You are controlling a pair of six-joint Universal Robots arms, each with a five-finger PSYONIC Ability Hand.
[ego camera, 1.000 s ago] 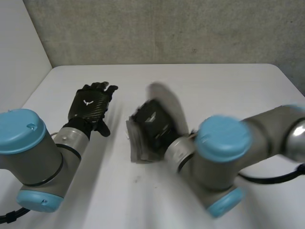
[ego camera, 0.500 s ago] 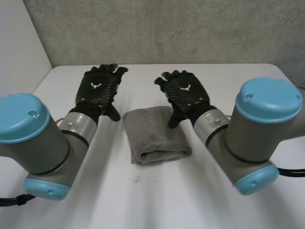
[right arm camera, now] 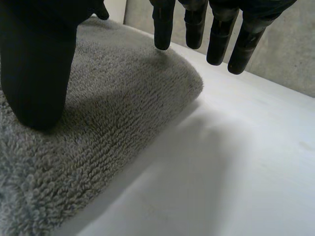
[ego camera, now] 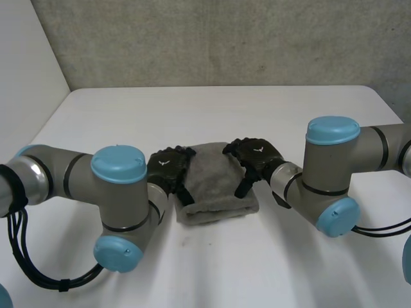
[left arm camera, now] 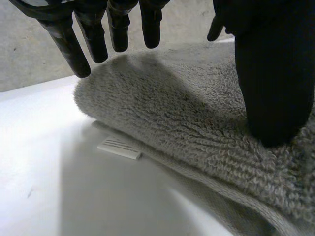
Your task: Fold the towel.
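Folded grey towel (ego camera: 215,183) sits on the table (ego camera: 192,115). The left hand (ego camera: 168,168) is on its left edge and the right hand (ego camera: 255,157) on its right edge, both with fingers straight and loose, thumbs resting on top.

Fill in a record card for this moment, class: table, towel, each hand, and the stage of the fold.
table: white
towel: grey, folded into a thick pad, lying flat on the table
left hand: at the towel's side nearest the left arm, fingers straight, thumb resting on top of the cloth
right hand: at the opposite side, fingers straight, thumb resting on top
tag: small, white, poking out from under the towel's edge
stage: towel already folded; neither hand grips it
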